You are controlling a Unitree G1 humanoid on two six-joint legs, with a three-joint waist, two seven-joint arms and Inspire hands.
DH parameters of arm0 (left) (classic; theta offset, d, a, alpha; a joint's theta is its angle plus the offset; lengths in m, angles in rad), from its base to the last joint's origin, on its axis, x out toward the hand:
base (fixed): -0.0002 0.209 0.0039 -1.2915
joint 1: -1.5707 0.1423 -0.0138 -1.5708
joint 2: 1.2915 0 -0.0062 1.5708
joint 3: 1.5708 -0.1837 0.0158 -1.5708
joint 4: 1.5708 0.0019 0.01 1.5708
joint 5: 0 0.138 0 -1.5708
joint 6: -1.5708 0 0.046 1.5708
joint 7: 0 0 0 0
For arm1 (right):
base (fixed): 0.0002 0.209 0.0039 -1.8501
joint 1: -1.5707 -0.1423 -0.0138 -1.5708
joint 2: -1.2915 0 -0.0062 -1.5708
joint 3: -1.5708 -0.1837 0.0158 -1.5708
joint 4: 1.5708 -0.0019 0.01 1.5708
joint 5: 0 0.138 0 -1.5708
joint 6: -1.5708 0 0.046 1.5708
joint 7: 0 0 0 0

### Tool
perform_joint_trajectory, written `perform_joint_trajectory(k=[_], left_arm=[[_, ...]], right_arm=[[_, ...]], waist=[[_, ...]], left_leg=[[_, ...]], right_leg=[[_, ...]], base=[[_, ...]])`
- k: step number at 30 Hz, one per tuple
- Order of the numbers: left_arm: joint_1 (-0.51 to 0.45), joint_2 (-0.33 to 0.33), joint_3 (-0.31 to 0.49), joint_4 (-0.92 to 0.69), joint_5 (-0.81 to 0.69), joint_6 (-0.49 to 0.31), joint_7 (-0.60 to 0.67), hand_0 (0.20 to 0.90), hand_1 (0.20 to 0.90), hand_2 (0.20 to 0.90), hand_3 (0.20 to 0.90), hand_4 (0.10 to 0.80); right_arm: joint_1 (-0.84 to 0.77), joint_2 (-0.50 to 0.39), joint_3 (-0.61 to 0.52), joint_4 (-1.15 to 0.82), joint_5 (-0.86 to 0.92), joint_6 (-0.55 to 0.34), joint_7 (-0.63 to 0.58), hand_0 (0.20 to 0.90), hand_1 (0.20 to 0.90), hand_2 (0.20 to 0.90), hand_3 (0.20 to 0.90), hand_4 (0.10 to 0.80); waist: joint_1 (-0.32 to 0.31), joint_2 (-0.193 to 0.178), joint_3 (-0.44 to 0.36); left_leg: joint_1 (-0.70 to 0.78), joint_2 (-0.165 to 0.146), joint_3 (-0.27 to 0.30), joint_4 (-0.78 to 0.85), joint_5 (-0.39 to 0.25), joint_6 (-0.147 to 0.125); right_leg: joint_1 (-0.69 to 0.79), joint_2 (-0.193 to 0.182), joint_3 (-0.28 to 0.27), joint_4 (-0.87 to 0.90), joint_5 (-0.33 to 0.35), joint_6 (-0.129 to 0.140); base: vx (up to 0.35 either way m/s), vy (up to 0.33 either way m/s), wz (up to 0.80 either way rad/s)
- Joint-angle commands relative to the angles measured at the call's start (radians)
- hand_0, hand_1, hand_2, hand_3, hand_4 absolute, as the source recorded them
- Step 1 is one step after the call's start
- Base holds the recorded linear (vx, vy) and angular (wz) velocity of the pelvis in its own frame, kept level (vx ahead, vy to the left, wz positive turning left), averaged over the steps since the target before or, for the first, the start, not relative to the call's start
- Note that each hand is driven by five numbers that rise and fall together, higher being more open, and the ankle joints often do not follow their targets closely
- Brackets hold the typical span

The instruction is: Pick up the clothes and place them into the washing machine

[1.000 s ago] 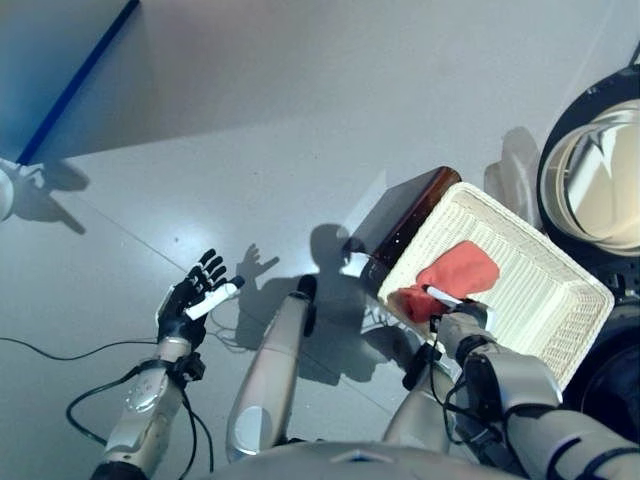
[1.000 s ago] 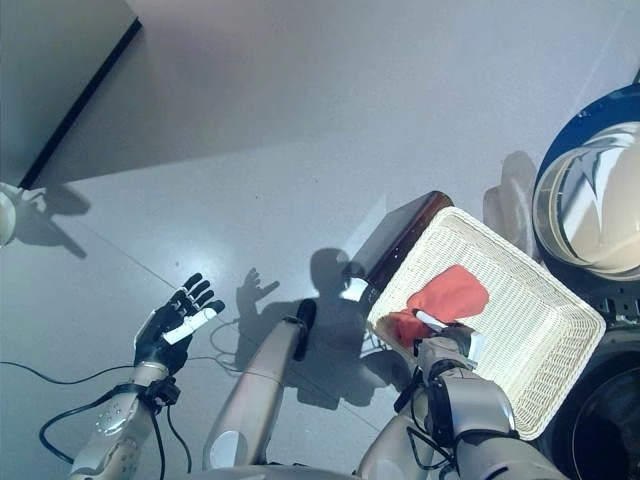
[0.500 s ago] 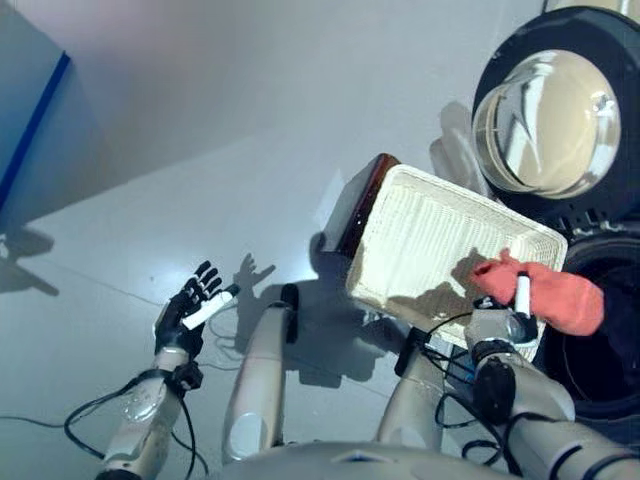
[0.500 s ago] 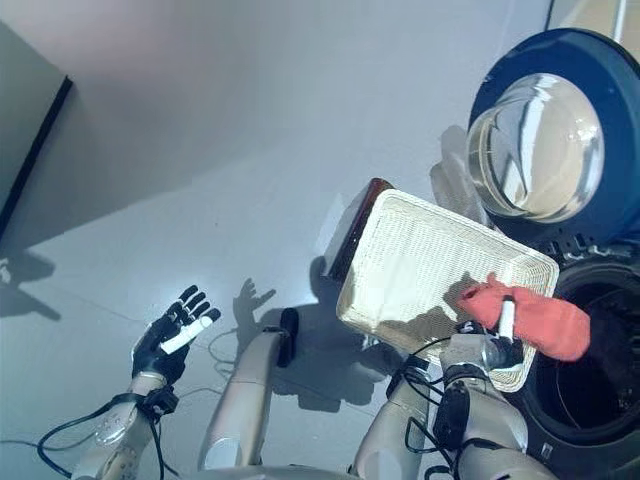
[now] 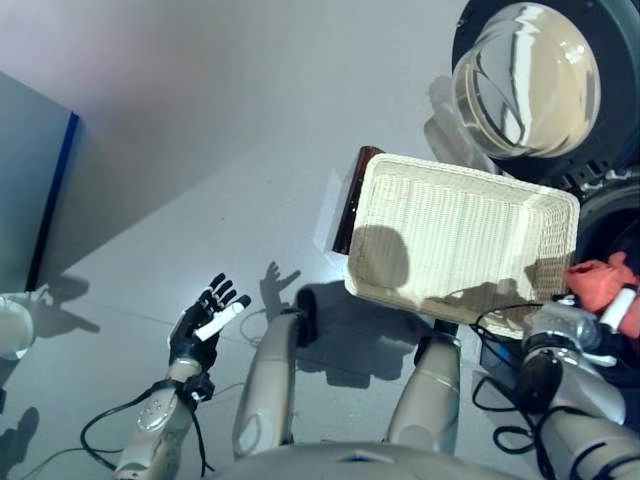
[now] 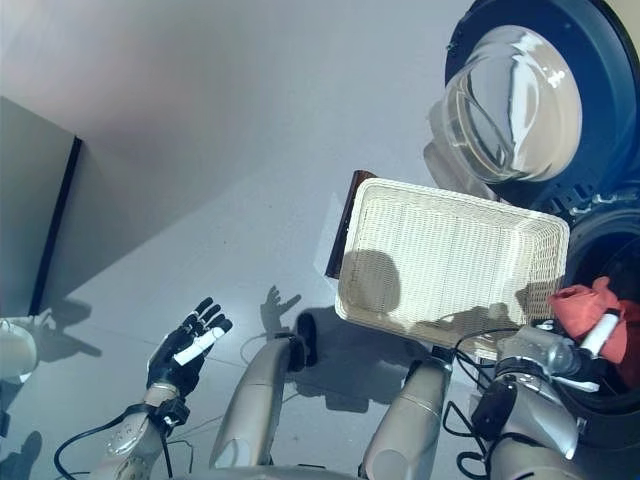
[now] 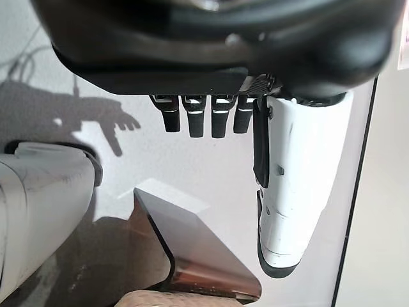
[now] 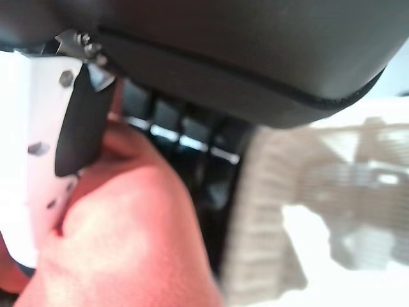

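2 hands are in your head views. Your right hand sits at the lower right with its fingers and white-covered thumb curled round the crumpled red cloth — look at the right wrist view, where that cloth fills the space between thumb and fingers. The cloth is clear of the white woven rectangular basket and hangs just past the basket's right end, over the dark round opening of the washing machine; you cannot tell from these views whether it touches the drum's rim.

The basket itself holds no cloth you can see; only shadows lie across its weave. It rests on a dark brown glossy stand, whose edge shows along the basket's left side and appears again in the left wrist view.

Behind the basket, the machine's round door with a clear domed glass window stands swung open, its dark ring frame reaching the top right corner.

Your left hand is held over the grey floor at the lower left, well apart from the basket — fingers straight and spread, thumb out, holding nothing. The left wrist view confirms this.

1 white rounded object shows at the far left edge, too cropped to identify.
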Motion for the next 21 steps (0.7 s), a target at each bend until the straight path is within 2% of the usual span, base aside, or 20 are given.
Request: perform_joint_trajectory(k=[1,9,12,15,16,17,21], left_arm=[[0.017,0.016,-0.005,-0.073,-0.010,-0.076,-0.017,0.900,0.900,0.900,0.900,0.800],[0.019,0.028,-0.024,-0.072,-0.007,-0.067,-0.026,0.900,0.900,0.900,0.900,0.800],[0.018,0.028,-0.020,-0.068,-0.010,-0.068,-0.024,0.900,0.900,0.900,0.900,0.800],[0.018,0.022,-0.018,-0.056,-0.009,-0.067,-0.017,0.900,0.900,0.900,0.900,0.800],[0.018,0.022,-0.016,-0.055,-0.009,-0.067,-0.016,0.900,0.900,0.900,0.900,0.800],[0.019,0.018,-0.012,-0.051,-0.009,-0.064,-0.013,0.900,0.900,0.900,0.900,0.800],[0.023,0.018,0.002,-0.049,-0.016,-0.063,-0.010,0.900,0.900,0.900,0.900,0.800]], right_arm=[[-0.054,-0.203,0.049,-0.035,-0.037,-0.093,-0.002,0.200,0.200,0.200,0.200,0.300],[-0.100,-0.378,0.048,0.045,-0.014,-0.081,-0.014,0.200,0.200,0.200,0.200,0.300],[-0.096,-0.403,0.060,0.073,-0.025,-0.070,-0.020,0.200,0.200,0.200,0.200,0.300],[-0.086,-0.388,0.058,0.088,-0.019,-0.072,-0.021,0.200,0.200,0.200,0.200,0.300],[-0.081,-0.375,0.059,0.093,-0.022,-0.075,-0.027,0.518,0.518,0.518,0.518,0.527],[-0.073,-0.358,0.054,0.101,-0.018,-0.077,-0.033,0.900,0.900,0.900,0.900,0.800],[-0.071,-0.332,0.055,0.104,-0.013,-0.076,-0.035,0.900,0.900,0.900,0.900,0.800]], waist=[[-0.008,0.036,-0.016],[-0.020,0.048,-0.041],[-0.023,0.046,-0.046],[-0.029,0.040,-0.045],[-0.030,0.037,-0.046],[-0.033,0.035,-0.047],[-0.031,0.033,-0.053]], left_leg=[[0.088,0.103,-0.114,-0.154,0.072,-0.153],[0.089,0.104,-0.107,-0.171,0.078,-0.161],[0.083,0.105,-0.105,-0.176,0.084,-0.161],[0.076,0.110,-0.101,-0.168,0.079,-0.160],[0.072,0.111,-0.100,-0.163,0.078,-0.159],[0.068,0.110,-0.100,-0.161,0.076,-0.159],[0.062,0.108,-0.100,-0.159,0.075,-0.159]], right_leg=[[0.008,0.005,0.006,0.028,-0.014,-0.029],[-0.004,0.007,0.009,0.030,-0.010,-0.024],[-0.014,0.010,0.009,0.028,-0.002,-0.024],[-0.026,0.015,0.013,0.035,-0.001,-0.026],[-0.030,0.015,0.014,0.038,0.001,-0.026],[-0.030,0.017,0.015,0.037,0.001,-0.027],[-0.030,0.016,0.015,0.034,0.004,-0.028]], base=[[0.006,0.013,-0.17],[0.003,0.000,-0.02],[0.000,0.000,0.00],[0.000,0.000,0.00],[0.000,0.000,0.00],[0.000,0.000,0.00],[0.000,0.000,0.00]])
